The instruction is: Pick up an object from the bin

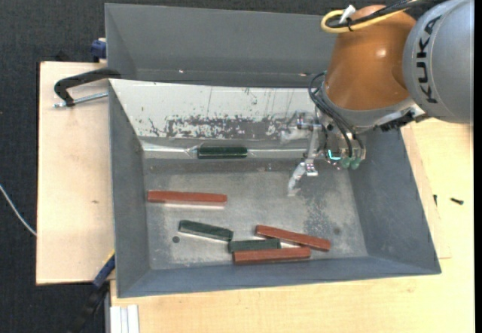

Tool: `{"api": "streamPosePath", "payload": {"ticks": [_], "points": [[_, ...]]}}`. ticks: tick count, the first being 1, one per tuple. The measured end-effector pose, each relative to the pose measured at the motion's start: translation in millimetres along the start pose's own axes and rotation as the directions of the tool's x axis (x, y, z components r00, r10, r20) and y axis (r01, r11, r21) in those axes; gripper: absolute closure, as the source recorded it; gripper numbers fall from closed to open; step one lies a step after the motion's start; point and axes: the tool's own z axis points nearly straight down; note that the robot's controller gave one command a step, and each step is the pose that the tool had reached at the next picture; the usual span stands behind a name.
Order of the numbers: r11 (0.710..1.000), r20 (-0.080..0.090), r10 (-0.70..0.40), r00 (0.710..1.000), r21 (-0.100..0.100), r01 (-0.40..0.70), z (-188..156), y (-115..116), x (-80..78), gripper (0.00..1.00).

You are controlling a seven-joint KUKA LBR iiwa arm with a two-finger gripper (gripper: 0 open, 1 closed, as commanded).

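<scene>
A red-brown bar [292, 237] lies well apart from apparently spread fingers [301, 173].

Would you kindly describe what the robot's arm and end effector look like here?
The arm is a rounded silver-grey link with black KUKA lettering. Its wrist carries an orange cover. A yellow cable loops over the top and black cables hang beneath. The small end effector is metallic, with a greenish light.

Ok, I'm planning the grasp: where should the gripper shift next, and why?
Probably toward the near wall, over the long red-brown flat bar: the gripper hangs above bare grey bin floor, and that bar, beside a dark green bar, looks the nearest thing.
</scene>
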Motion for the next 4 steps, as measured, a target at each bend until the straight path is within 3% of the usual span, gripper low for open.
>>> {"api": "streamPosePath", "payload": {"ticks": [1,2,3,4], "points": [[1.0,0.007,0.019,1.0,0.0,-0.019,40,-1,31.4,0.0],[1.0,0.0,0.011,1.0,0.0,-0.011,89,7,45.1,0.0],[0.944,-0.005,-0.33,0.944,-0.006,0.33,100,4,76.4,1.0],[0.944,-0.005,-0.33,0.944,-0.006,0.33,100,4,76.4,1.0]]}}
